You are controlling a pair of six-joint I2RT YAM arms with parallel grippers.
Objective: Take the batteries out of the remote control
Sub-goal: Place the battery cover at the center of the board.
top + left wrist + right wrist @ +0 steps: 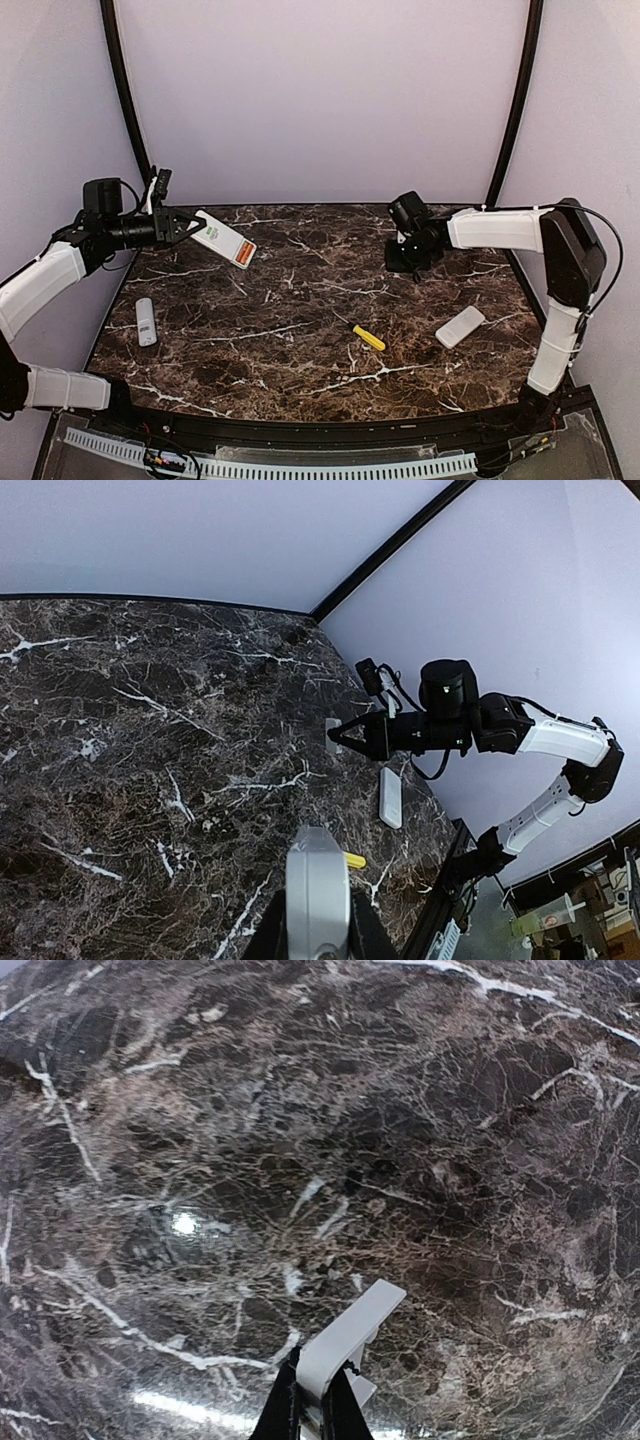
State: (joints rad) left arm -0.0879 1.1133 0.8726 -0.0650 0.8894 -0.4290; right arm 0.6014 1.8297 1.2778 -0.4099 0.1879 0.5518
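**Remote held aloft on the left, batteries showing at its free end**

At the far left, the left jaws are clenched on one end of the remote control point(225, 240). They hold it clear of the table point(300, 290), with its free end slanting down toward the middle. An orange-red patch at that free end looks like the batteries point(244, 256) sitting in the opened bay, though single cells are too small to make out.

I judge the cells to be light, hard and smooth, so they are likely to slip in a pinch and roll once loose. Spring contacts probably hold them in. The best hold would be across a cell's middle, after one end has been levered up. The remote itself seems to be stiff, light plastic, which an end grip should steady well enough.

Nearer, by the left edge, a small white remote point(146, 321) lies flat. Near the centre lies a yellow-handled screwdriver point(368, 337).

Right of centre, the right jaws are closed on a thin white flat piece point(350, 1335), probably the bay's cover, held low over the table. It would have to be set down before that arm can pick at a cell. Farther right lies another white remote point(460, 326).
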